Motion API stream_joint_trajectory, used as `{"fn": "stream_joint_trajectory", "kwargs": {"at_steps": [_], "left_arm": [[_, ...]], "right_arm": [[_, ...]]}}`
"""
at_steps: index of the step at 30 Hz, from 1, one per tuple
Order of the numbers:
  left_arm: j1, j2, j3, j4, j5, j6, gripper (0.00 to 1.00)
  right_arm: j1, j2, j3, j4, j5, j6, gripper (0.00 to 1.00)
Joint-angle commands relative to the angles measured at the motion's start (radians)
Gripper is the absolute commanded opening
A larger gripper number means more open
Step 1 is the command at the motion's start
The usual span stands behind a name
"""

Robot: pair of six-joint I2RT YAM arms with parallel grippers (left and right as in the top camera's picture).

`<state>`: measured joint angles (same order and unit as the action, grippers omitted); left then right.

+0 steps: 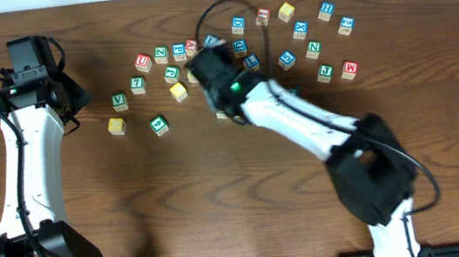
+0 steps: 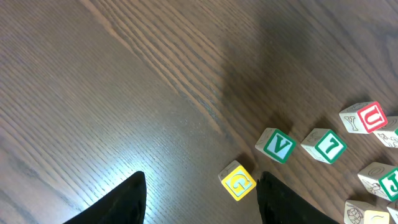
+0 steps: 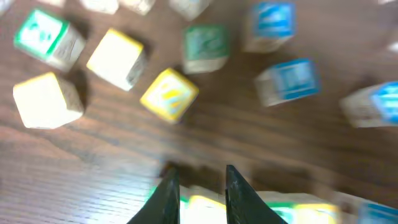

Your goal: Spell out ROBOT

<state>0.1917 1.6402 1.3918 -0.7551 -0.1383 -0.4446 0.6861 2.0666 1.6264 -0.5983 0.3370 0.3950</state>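
At the far left the left gripper [image 2: 200,178] hangs over the table [image 2: 93,74], dark brown wood with a long, plain grain. Its two black fingers stand wide apart with nothing between them. Just past its tips lies a yellow-framed cube [image 2: 237,181] that reads G. To its right are a green V cube [image 2: 277,145] and a green cube [image 2: 325,145] marked 7, both pale wood with coloured frames and square edges. Further right sits a red-framed U cube [image 2: 365,117], with a green J cube [image 2: 382,180] below it.

Near the middle of the table is the right gripper [image 3: 199,169]. Its black fingers are drawn nearly together, leaving a narrow slit, and the blur hides whether they pinch anything. Close under it, along the bottom edge of the right wrist view, a row of cubes [image 3: 292,213] stands side by side. Their tops are edged green and yellow, with blue at the right end, and their letters cannot be read. In the overhead view the white forearm [image 1: 299,120] covers most of that row.

To the right, loose cubes lie scattered: a yellow cube [image 1: 286,11], a blue H cube [image 1: 326,10], a blue X cube [image 1: 300,28], a green N cube [image 1: 314,49] and a red M cube [image 1: 349,69].
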Motion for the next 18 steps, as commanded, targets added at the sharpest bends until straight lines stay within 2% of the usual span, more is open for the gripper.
{"fn": "stream_joint_trajectory", "kwargs": {"at_steps": [1, 7, 12, 18], "left_arm": [[0.002, 0.011, 0.0, -0.004, -0.019, -0.002, 0.56], [0.002, 0.011, 0.0, -0.004, -0.019, -0.002, 0.56], [0.002, 0.011, 0.0, -0.004, -0.019, -0.002, 0.56], [0.002, 0.011, 0.0, -0.004, -0.019, -0.002, 0.57]], "right_arm": [[-0.077, -0.026, 0.012, -0.07, -0.053, 0.039, 0.17], [-0.187, -0.024, 0.011, -0.187, -0.113, 0.037, 0.13], [-0.232, -0.022, -0.008, -0.212, -0.112, 0.008, 0.05], [-0.279, -0.019, -0.037, -0.26, -0.111, 0.008, 0.03]]}}
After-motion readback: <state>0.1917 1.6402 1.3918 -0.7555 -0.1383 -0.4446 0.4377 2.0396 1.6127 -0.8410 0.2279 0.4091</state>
